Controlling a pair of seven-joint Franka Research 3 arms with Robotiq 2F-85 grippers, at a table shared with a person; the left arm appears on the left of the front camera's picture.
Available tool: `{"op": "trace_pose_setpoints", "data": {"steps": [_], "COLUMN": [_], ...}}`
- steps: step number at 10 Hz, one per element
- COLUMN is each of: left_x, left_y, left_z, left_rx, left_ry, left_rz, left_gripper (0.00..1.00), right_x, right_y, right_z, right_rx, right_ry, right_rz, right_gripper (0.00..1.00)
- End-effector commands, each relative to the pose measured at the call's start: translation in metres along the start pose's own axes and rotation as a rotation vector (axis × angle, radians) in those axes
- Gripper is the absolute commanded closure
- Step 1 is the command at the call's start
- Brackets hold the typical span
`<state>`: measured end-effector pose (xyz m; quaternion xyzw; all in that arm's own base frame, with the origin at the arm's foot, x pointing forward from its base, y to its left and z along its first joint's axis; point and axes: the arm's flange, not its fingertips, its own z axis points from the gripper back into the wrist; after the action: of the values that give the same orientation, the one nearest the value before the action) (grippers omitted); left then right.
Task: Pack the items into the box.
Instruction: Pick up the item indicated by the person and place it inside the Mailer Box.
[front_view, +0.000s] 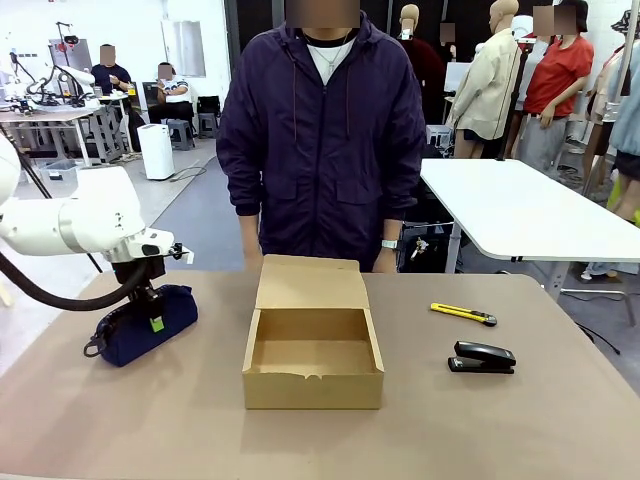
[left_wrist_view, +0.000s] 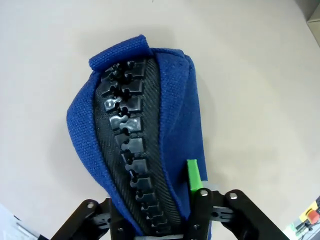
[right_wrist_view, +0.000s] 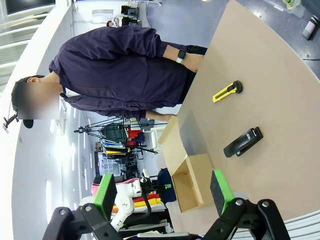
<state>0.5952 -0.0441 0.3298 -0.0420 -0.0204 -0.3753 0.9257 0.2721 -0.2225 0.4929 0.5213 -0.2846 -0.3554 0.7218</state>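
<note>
The dark navy pouch (front_view: 150, 325) lies on the table at the left, zipper up. My left gripper (front_view: 150, 310) comes down over it from above. In the left wrist view the pouch (left_wrist_view: 175, 100) sits between the fingers of that gripper (left_wrist_view: 150, 192), a green pad (left_wrist_view: 192, 175) presses its side, and the other finger is hidden behind the fabric. The open brown box (front_view: 312, 385) stands mid-table with its lid flap back. Right of it lie the yellow utility knife (front_view: 463, 314) and the black stapler (front_view: 482, 357). My right gripper (right_wrist_view: 162, 192) hangs open high above the table.
A person in a dark jacket (front_view: 320, 140) stands at the far edge just behind the box, hands low at the table edge. The right wrist view looks down on the knife (right_wrist_view: 226, 91), stapler (right_wrist_view: 243, 142) and box (right_wrist_view: 192, 187). Bare tabletop lies in front of the box.
</note>
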Motion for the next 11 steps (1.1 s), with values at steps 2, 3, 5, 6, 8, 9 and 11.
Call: {"op": "trace_pose_setpoints", "data": {"steps": [2, 3, 5, 6, 8, 9, 11], "left_x": [-0.002, -0.003, -0.004, -0.004, -0.009, -0.011, -0.03], "left_y": [-0.002, -0.002, -0.001, 0.0, 0.001, 0.001, -0.005], "left_z": [0.002, 0.003, 0.003, 0.004, 0.009, 0.016, 0.074], "left_rx": [0.004, 0.015, 0.009, 0.007, 0.013, 0.009, -0.018], "left_ry": [0.028, 0.027, 0.032, 0.037, 0.029, 0.023, -0.018], "left_rz": [0.016, 0.014, 0.01, 0.013, 0.04, 0.069, 0.135], "left_gripper": [1.0, 1.0, 1.0, 1.0, 1.0, 1.0, 1.0], "right_x": [0.002, 0.002, 0.002, 0.002, 0.002, 0.002, 0.002], "right_y": [0.002, 0.002, 0.002, 0.002, 0.002, 0.002, 0.002], "right_z": [-0.002, -0.002, -0.002, -0.002, -0.002, -0.002, -0.002], "right_rx": [0.028, 0.028, 0.028, 0.028, 0.028, 0.028, 0.028], "right_ry": [-0.008, -0.008, -0.008, -0.008, -0.008, -0.008, -0.008], "right_rz": [0.012, 0.012, 0.012, 0.012, 0.012, 0.012, 0.012], "right_gripper": [0.0, 0.0, 0.0, 0.0, 0.0, 0.0, 0.0]}}
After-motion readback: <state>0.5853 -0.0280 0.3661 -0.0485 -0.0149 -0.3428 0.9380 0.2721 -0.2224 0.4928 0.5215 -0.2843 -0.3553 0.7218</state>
